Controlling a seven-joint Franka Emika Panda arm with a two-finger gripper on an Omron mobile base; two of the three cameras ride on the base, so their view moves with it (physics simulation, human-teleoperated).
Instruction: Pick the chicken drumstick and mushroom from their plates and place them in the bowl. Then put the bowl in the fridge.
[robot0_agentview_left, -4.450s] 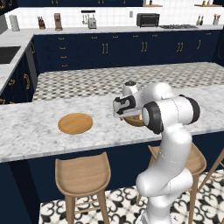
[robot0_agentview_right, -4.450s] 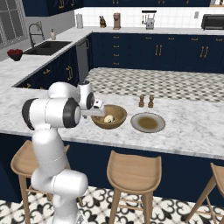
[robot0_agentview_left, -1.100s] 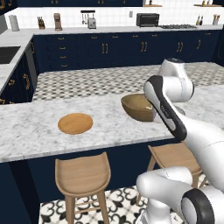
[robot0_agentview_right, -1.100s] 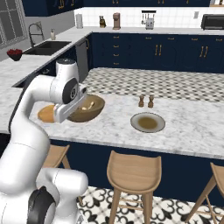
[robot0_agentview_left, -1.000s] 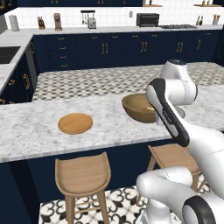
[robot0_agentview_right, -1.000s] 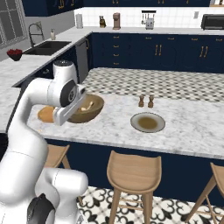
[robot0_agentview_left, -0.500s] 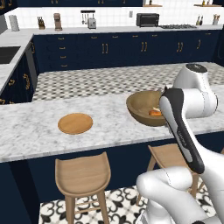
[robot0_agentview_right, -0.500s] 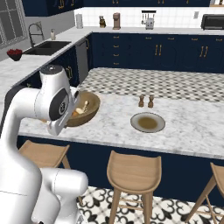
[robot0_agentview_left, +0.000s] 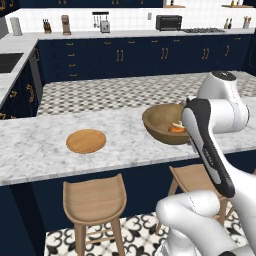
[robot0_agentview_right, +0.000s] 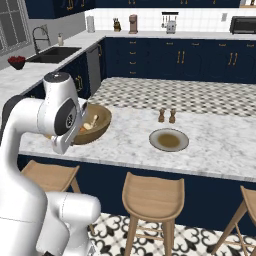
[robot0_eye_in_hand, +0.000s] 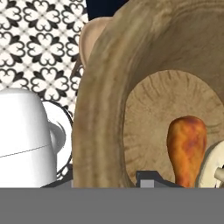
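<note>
The wooden bowl (robot0_agentview_left: 159, 121) hangs tilted in the air in front of the island, held by its rim. My gripper (robot0_eye_in_hand: 105, 181) is shut on that rim (robot0_eye_in_hand: 98, 113), one dark fingertip (robot0_eye_in_hand: 148, 178) inside the bowl. The golden-brown chicken drumstick (robot0_eye_in_hand: 187, 144) and the pale mushroom (robot0_eye_in_hand: 215, 165) lie side by side on the bowl's floor. From the right, the bowl (robot0_agentview_right: 99, 126) sits half behind my forearm. Both plates are bare: the flat wooden one (robot0_agentview_left: 86, 141) and the grey-rimmed one (robot0_agentview_right: 169, 140). The fridge is out of view.
Two small brown shakers (robot0_agentview_right: 167, 115) stand behind the grey plate. Wooden stools (robot0_agentview_right: 152, 197) line the island's near side, one (robot0_agentview_left: 94, 200) below the wooden plate. A patterned tile floor (robot0_eye_in_hand: 39, 48) lies beneath the bowl. Navy cabinets run along the back wall.
My arm has swung round with the bowl in its grip, and the bowl now sits closer to my body and tilted more. The food has stayed inside.
</note>
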